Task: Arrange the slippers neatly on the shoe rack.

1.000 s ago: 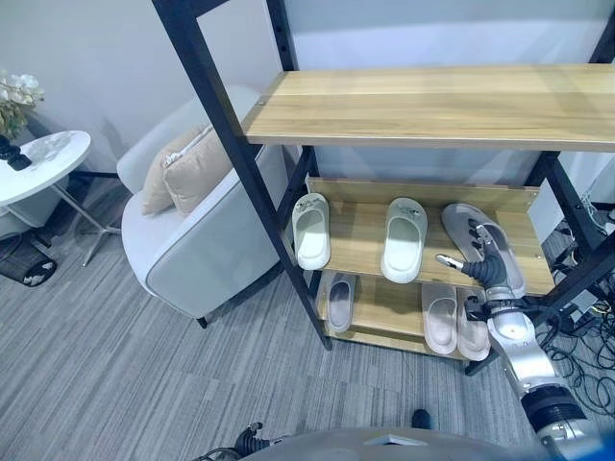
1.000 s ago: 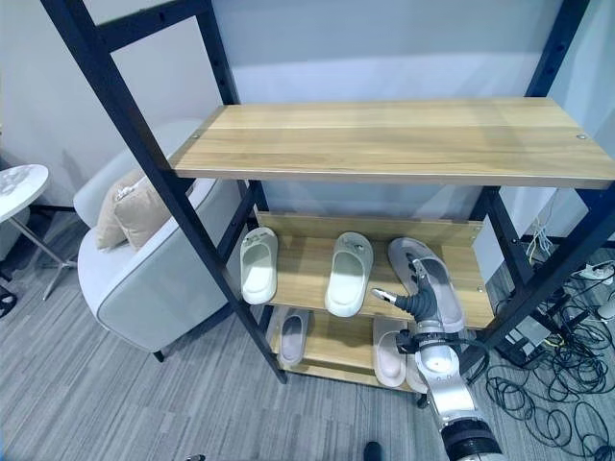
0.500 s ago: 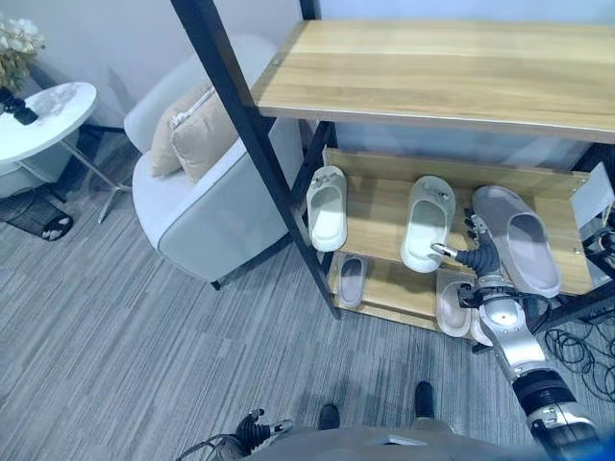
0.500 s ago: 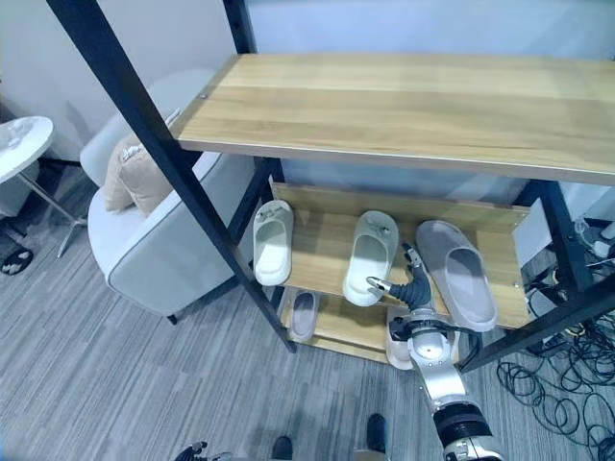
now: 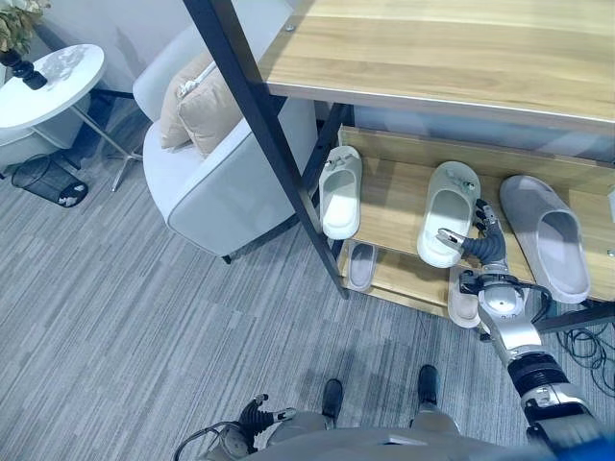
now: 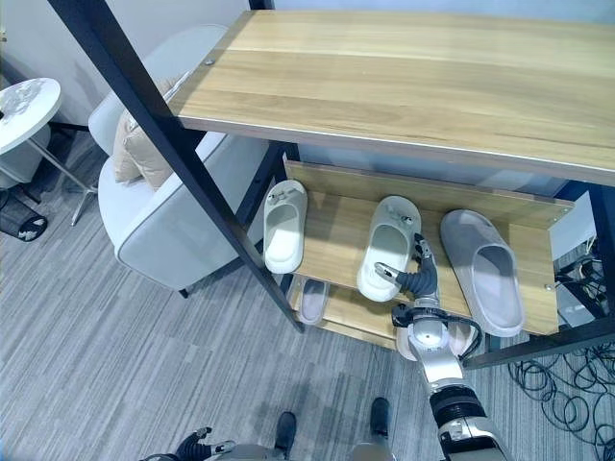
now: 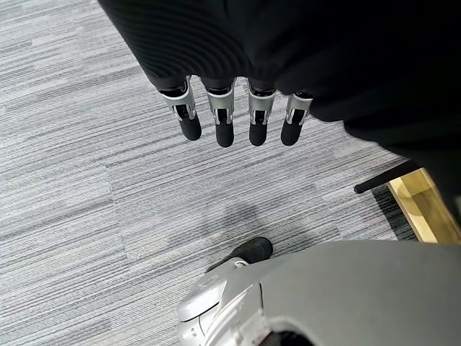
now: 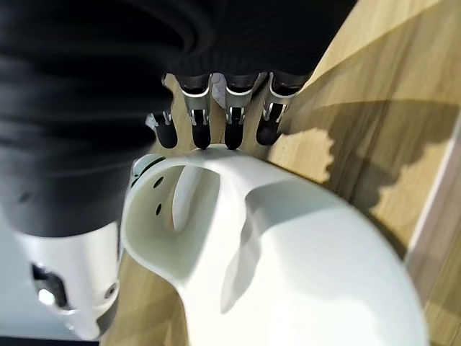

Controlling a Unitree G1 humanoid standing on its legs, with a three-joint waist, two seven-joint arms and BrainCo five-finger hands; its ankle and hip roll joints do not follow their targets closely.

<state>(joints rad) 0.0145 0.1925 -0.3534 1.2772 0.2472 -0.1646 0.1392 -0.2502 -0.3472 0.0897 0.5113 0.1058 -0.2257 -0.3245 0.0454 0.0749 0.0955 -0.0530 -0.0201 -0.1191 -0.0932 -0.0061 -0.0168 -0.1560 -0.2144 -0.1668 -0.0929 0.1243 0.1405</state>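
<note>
Left eye view: You see the shoe rack [image 5: 432, 67] with three slippers on its middle shelf [image 5: 394, 206]. The left white slipper [image 5: 340, 191] and the middle white slipper [image 5: 449, 212] lie with their long axes running front to back, toe ends toward the rear wall. The grey slipper [image 5: 546, 236] lies at the right, its long axis angled slightly off the other two. The right robot hand [image 5: 478, 244] sits between the middle white slipper and the grey slipper, fingers extended and spread, thumb reaching toward the white slipper's front edge. It grips nothing. Judge this placement as a setup for nudging the slipper sideways into line. More slippers lie on the lower shelf [image 5: 399, 274].

Right eye view: You confirm the same layout. The right robot hand stands at the middle white slipper's right side, near its heel end, which overhangs the shelf's front edge slightly. An armchair [image 6: 163, 221] stands beside the rack.

Left wrist view: The left robot hand [image 7: 238, 119] hangs over the carpet [image 7: 72, 180], fingers straight and relaxed, holding nothing. It is idle.

Right wrist view: The right hand's fingers [image 8: 234, 122] extend straight past the white slipper, tips against or just above the wooden shelf; contact cannot be confirmed.
</note>
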